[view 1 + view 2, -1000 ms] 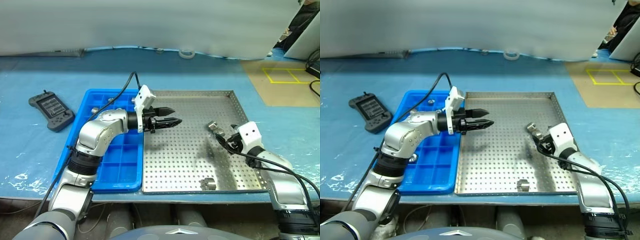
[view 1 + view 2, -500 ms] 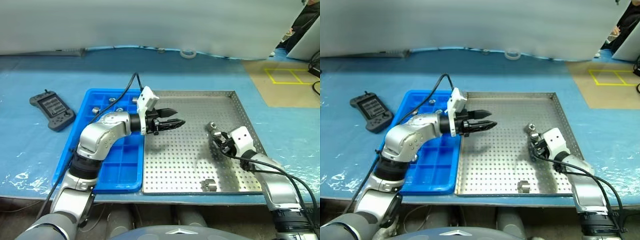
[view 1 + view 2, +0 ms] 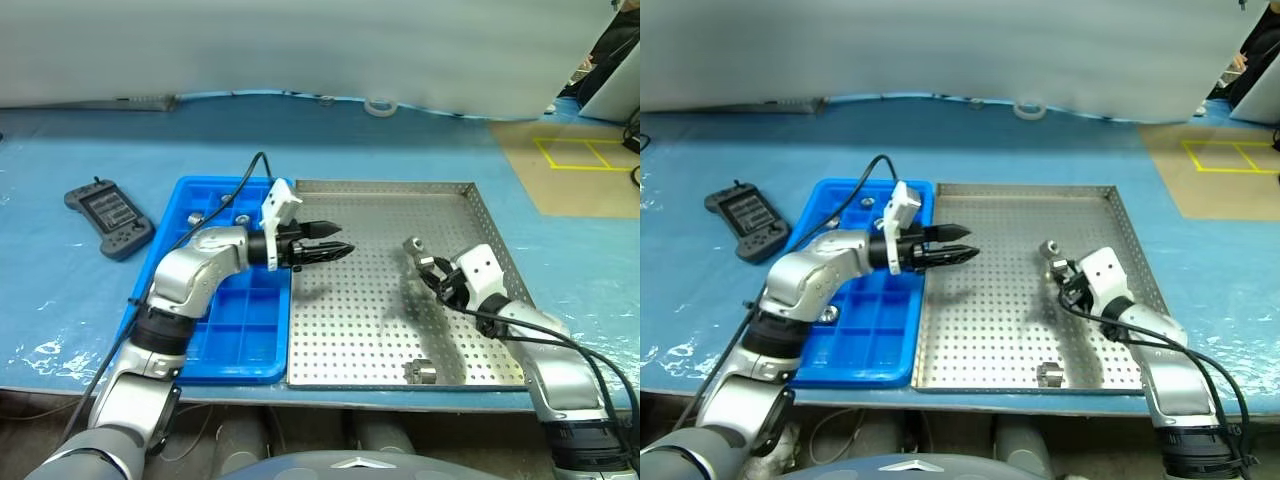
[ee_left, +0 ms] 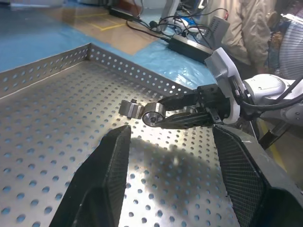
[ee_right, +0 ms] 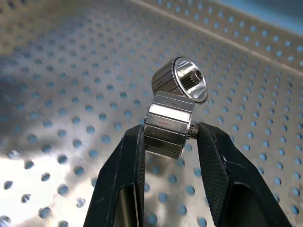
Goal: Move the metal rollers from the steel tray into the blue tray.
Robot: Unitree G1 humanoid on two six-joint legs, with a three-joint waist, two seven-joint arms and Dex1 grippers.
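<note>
A metal roller [image 5: 169, 130] is held crosswise between the two black fingers of the right gripper [image 5: 169, 137], the jaws closed narrowly on its two ends so that its long axis runs from one finger pad to the other. It appears to be raised just clear of the perforated floor of the steel tray [image 3: 380, 330], over the right half of that tray. A second roller [image 5: 182, 83] sits directly beyond the held one and seems to touch or be joined to it; whether it is lifted along or lies on the tray floor cannot be told. The rollers are short, bright, polished cylinders with ribbed flanks and a dark, toothed bore at the end face. A further roller [image 3: 418, 371] lies apart, near the front rim of the steel tray. The steel tray is a dull silver sheet with a low rim and regular rows of small holes. The blue tray [image 3: 232, 330] lies against the left side of the steel tray, a glossy plastic grid of square compartments, a few rollers [image 3: 193, 217] being already lodged in its far cells. The left gripper [image 3: 335, 245] is held level over the left part of the steel tray, pointing towards the held roller, its jaws partly apart and empty. It is judged that the carry must run leftward across the steel tray, the left gripper being the nearer to the blue tray.
</note>
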